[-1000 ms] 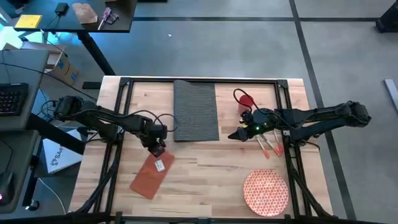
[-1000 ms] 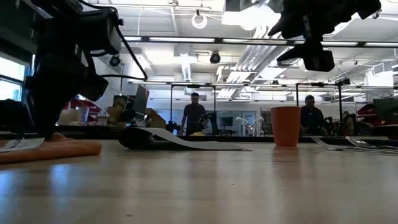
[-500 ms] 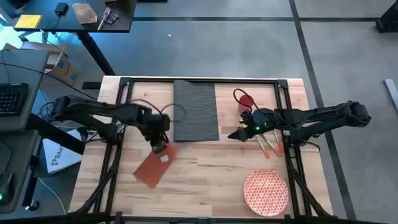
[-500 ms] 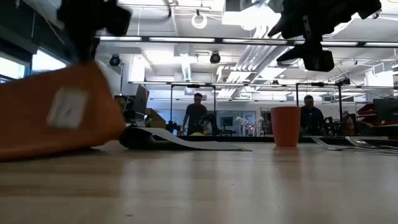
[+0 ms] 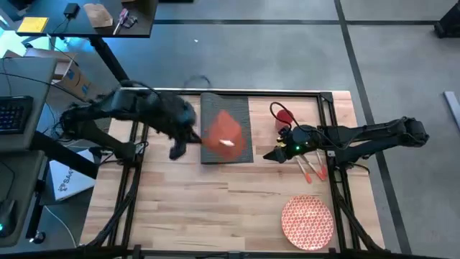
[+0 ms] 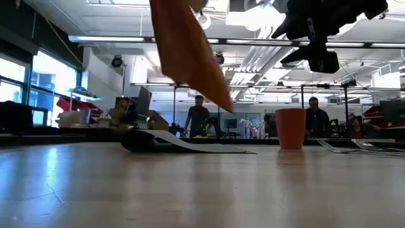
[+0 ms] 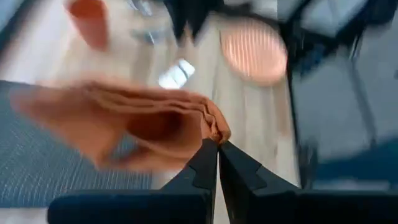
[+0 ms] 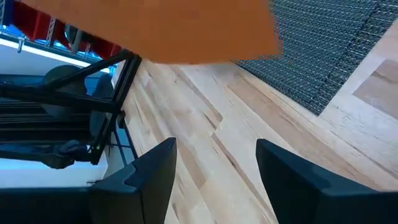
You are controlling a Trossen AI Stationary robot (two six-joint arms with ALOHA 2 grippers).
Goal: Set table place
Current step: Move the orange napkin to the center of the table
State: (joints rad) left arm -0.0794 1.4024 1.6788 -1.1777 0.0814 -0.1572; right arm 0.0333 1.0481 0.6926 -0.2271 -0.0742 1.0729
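Napkin [image 5: 225, 132], pinched in the left gripper's [image 7: 217, 147] closed fingers, has been lifted from the tabletop [image 5: 237, 208] and swung over the placemat [image 5: 237, 108], while the right gripper's [image 8: 214, 163] fingers are held open beside the cup [image 5: 284, 116].

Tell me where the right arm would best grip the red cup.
Probably from above, closing across the red cup at its rim: it stands upright near the table's far edge, open top showing, beside the open right gripper. Utensils lie close alongside.
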